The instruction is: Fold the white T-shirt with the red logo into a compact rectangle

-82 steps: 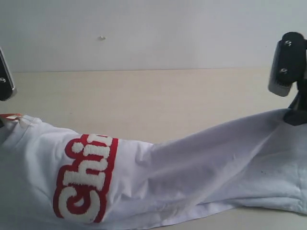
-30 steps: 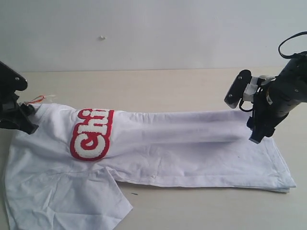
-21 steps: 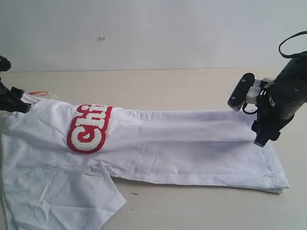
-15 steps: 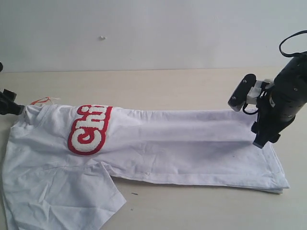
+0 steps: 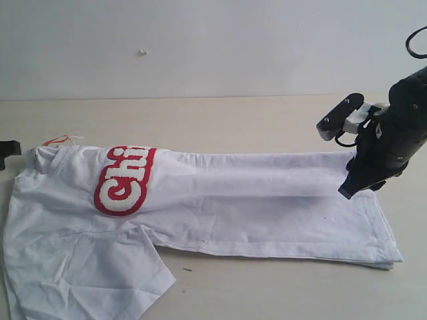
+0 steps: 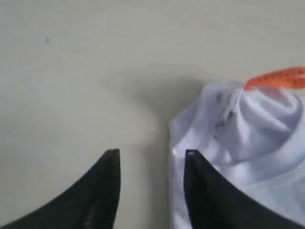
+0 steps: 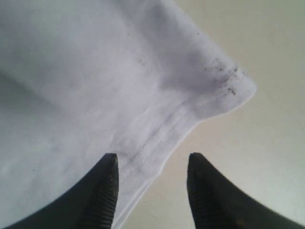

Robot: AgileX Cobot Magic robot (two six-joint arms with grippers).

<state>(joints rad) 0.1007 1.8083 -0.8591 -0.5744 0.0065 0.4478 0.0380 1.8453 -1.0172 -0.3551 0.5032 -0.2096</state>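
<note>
Pale wood-grain table, white T-shirt lying folded lengthwise across it, red logo face up, orange neck tag touching the tabletop.

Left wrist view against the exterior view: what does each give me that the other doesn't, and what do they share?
Only the left wrist view: the left gripper with jaws apart and bare table between them, beside the bunched collar of the white T-shirt, plus dark smudges on that fabric. Only the exterior view: the red logo, the lengthwise fold, a loose sleeve and the hem end. Both: the collar end, its orange tag, and the table.
</note>
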